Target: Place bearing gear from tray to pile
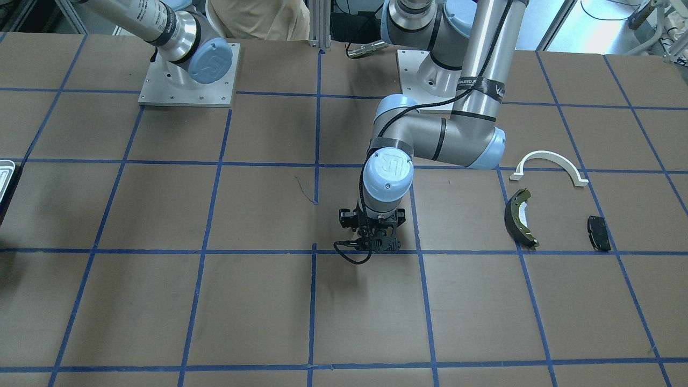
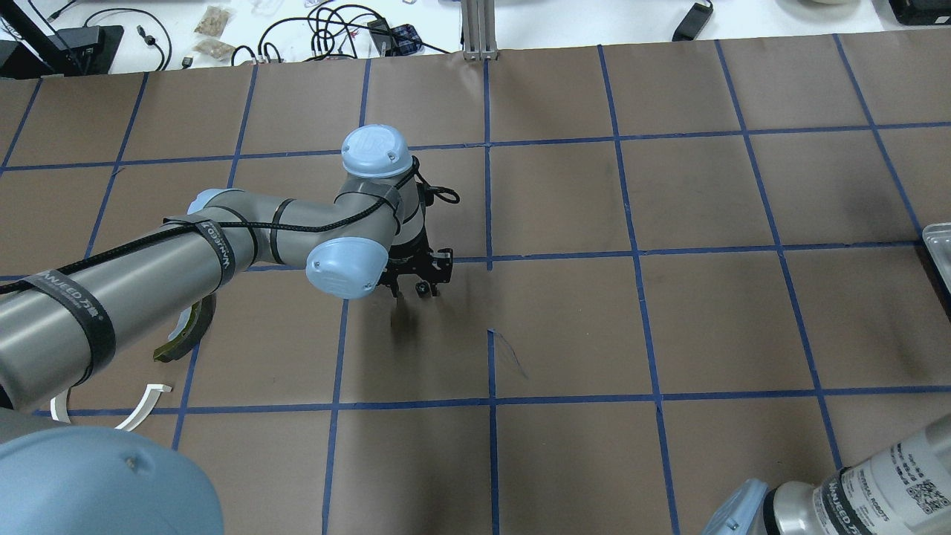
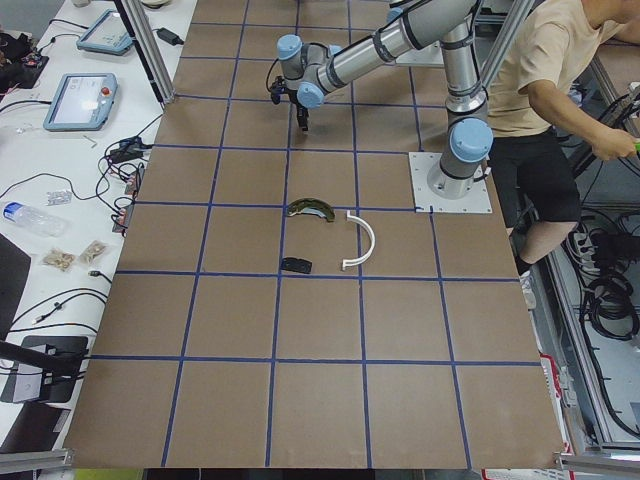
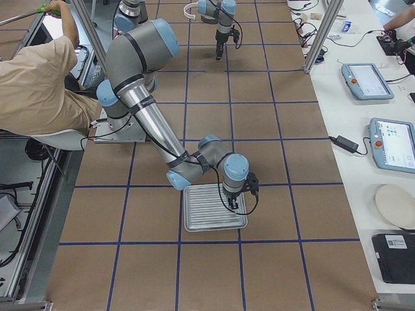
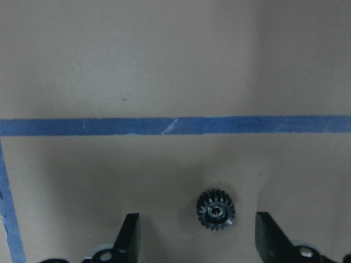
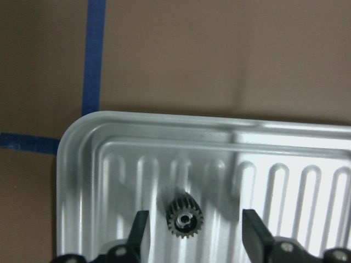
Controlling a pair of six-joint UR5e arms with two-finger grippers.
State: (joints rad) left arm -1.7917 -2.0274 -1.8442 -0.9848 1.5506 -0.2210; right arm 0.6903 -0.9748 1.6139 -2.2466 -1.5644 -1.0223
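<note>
Right wrist-mounted view: bearing gear [image 6: 184,221] lies on the tray [image 6: 164,134], between spread fingers [image 6: 139,233] of the right hand [image 6: 196,218].

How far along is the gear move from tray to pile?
Done: one gear is out of the tray, lying on the paper mid-table. In hand: the left gripper, jaws open, straddles it, not yet gripping. Remaining: carry it to the white arch, brake shoe and black pad; a second gear sits in the tray between the open jaws of the right gripper.
</note>
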